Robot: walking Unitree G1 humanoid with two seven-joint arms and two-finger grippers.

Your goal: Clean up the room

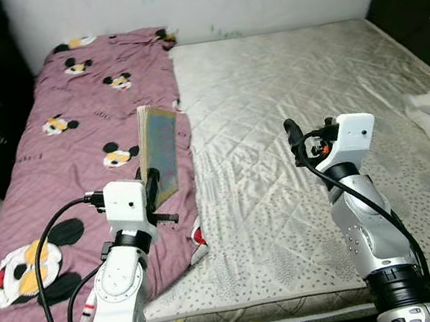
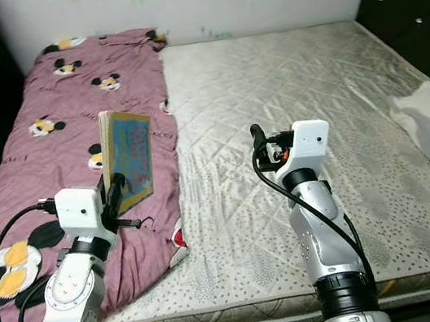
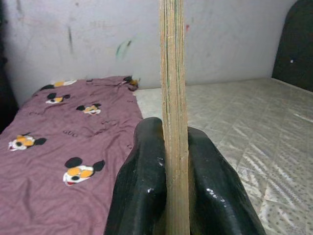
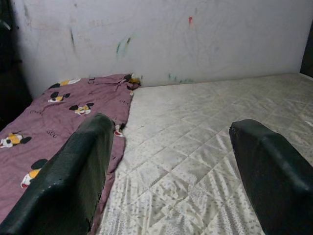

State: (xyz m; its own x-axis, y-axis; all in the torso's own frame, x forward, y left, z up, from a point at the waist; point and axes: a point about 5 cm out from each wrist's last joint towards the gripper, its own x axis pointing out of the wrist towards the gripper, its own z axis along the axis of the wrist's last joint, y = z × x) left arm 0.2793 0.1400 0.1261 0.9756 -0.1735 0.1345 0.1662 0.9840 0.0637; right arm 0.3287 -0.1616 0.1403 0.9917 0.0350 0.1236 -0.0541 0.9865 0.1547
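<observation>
- Thin picture book with blue cover and yellowed page edges [image 1: 159, 149] was held upright, clear of the pink cartoon-mouse-print blanket [image 1: 57, 154]; probably lifted for carrying off the bed.
- Left gripper [image 3: 168, 161]: black fingers clamped flat on the book's lower edge.
- Right gripper [image 4: 173, 171] hovered over the grey quilted mattress [image 1: 302, 88] beside the blanket, fingers wide apart, empty.

A thin colourful-covered picture book [image 1: 162, 153] stands upright on edge. It is held above the purple cartoon-mouse blanket [image 1: 70, 135], beside the bare quilted mattress [image 1: 287, 99].

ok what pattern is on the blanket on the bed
Mauve-pink blanket printed with cartoon mouse heads, black ears and yellow faces; clearest in the left eye view.
</observation>
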